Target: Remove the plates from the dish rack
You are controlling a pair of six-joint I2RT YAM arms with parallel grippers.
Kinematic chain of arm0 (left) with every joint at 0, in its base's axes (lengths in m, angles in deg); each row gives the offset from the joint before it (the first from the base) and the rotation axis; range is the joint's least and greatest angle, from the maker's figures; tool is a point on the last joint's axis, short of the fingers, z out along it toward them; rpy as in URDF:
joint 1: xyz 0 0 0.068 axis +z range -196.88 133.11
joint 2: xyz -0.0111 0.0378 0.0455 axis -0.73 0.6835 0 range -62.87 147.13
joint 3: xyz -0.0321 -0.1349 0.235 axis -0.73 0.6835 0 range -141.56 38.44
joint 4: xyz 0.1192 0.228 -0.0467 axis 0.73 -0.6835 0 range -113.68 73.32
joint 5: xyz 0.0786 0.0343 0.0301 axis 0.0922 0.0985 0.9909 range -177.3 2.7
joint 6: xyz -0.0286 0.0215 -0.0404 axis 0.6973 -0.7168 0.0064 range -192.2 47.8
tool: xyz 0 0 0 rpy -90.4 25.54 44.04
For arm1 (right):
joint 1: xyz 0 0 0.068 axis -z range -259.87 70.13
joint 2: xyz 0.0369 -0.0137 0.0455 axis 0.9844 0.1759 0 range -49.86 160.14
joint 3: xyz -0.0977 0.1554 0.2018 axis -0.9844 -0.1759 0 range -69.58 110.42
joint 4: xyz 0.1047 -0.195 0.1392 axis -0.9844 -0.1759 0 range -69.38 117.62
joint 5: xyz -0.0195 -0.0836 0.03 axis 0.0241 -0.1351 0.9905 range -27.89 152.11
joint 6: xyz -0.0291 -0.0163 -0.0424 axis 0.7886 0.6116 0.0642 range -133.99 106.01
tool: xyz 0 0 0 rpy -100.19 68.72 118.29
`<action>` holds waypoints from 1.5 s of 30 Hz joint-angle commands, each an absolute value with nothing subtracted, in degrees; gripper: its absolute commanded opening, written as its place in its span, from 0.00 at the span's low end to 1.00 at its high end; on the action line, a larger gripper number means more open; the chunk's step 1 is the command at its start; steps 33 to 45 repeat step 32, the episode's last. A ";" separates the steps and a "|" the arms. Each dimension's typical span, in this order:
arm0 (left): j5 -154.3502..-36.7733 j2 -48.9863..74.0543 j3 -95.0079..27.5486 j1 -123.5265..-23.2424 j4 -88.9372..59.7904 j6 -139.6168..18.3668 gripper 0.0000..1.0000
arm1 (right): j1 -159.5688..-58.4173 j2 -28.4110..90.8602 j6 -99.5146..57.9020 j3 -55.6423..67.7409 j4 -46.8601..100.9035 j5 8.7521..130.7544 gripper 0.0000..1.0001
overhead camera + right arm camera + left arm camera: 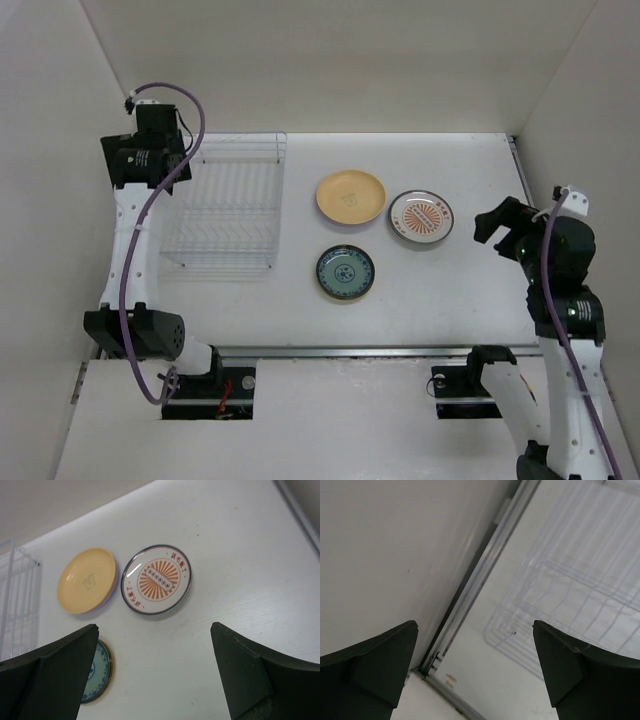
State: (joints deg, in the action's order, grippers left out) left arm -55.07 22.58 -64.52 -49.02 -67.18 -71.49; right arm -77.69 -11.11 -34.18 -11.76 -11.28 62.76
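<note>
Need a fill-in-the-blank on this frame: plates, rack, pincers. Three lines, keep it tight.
1. In the top view, the white round plate with an orange sunburst lies directly ___ of the round mustard-yellow plate.
2. The pale see-through wire dish rack stands on the robot's ___ side.
3. The left pincer and the right pincer both have jaws standing ___.

Missing words: right; left; open.

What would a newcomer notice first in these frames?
Three plates lie flat on the table right of the dish rack: a mustard-yellow plate, a sunburst plate beside it, and a teal plate nearer the arms. The clear wire rack shows no plates in its slots. The left gripper and right gripper hang open, holding nothing.
</note>
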 commanded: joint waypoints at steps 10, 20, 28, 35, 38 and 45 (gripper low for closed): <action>-52.23 12.46 -47.96 -42.93 -64.85 -67.19 1.00 | -77.93 -20.67 -36.32 -7.71 -13.87 53.32 1.00; -55.74 7.10 -44.80 -42.93 -63.79 -67.72 1.00 | -77.93 -21.81 -36.32 -6.48 -15.01 55.08 1.00; -56.89 5.86 -44.27 -42.93 -63.79 -67.72 1.00 | -77.93 -22.87 -36.32 -6.48 -15.54 55.61 1.00; -58.12 5.33 -43.66 -42.93 -63.79 -67.72 1.00 | -77.93 -24.54 -36.32 -6.48 -15.54 55.61 1.00; -58.12 5.33 -43.66 -42.93 -63.79 -67.72 1.00 | -77.93 -24.54 -36.32 -6.48 -15.54 55.61 1.00; -58.12 5.33 -43.66 -42.93 -63.79 -67.72 1.00 | -77.93 -24.54 -36.32 -6.48 -15.54 55.61 1.00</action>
